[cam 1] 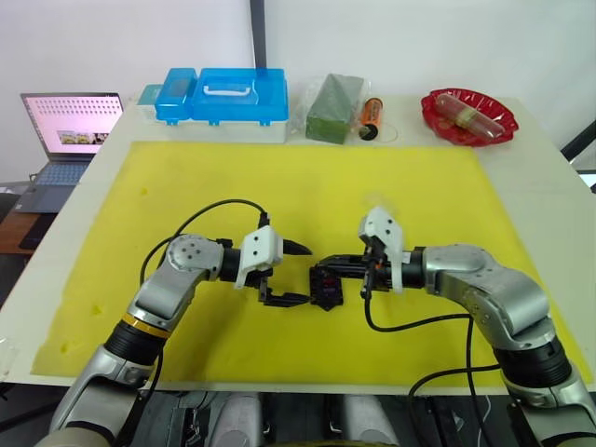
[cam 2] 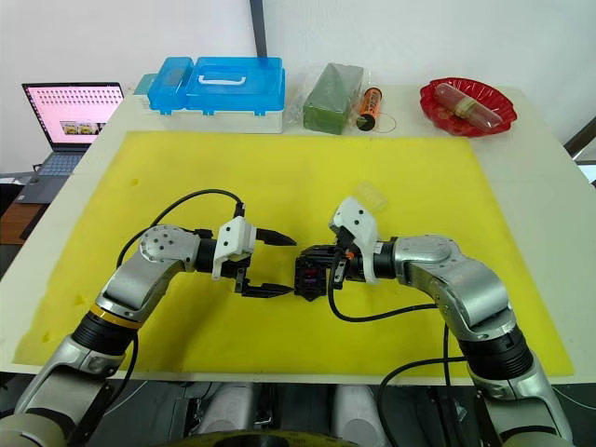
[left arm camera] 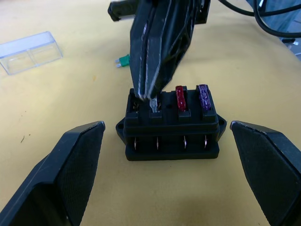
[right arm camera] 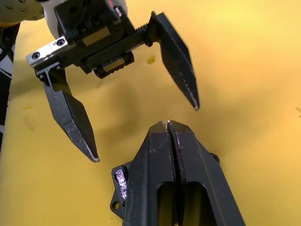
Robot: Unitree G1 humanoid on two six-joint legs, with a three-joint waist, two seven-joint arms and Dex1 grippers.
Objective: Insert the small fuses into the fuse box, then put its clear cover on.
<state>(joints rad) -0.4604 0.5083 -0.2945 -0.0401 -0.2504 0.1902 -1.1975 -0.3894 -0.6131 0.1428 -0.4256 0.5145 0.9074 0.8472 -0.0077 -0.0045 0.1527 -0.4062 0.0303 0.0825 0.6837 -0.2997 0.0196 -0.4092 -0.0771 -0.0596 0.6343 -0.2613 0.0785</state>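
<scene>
Currently, by the fuse box (left arm camera: 171, 127):
right gripper (left arm camera: 151, 96): pinched on grey fuse (left arm camera: 153, 104), tip in slot 2
left gripper (cam 1: 291, 272): wide open, empty, just beside
red fuse (left arm camera: 180, 97), purple fuse (left arm camera: 204, 96): seated
green fuse (left arm camera: 123, 60), clear cover (left arm camera: 29, 51): behind, on mat (cam 1: 307, 177)

Access around the fuse box (left arm camera: 171, 126) on the yellow mat (cam 1: 307, 186). The left gripper (cam 1: 296, 272), fingers spread wide, flanks the box with open mat between each fingertip and the box wall. From the opposite side the right gripper (left arm camera: 150, 92), fingers pressed together, occupies the slots at one end of the top row; a red fuse (left arm camera: 180, 97) and purple fuse (left arm camera: 203, 97) stand beside it. Beyond that gripper lie a green fuse (left arm camera: 123, 60) and the clear cover (left arm camera: 29, 51), apart from the box.
</scene>
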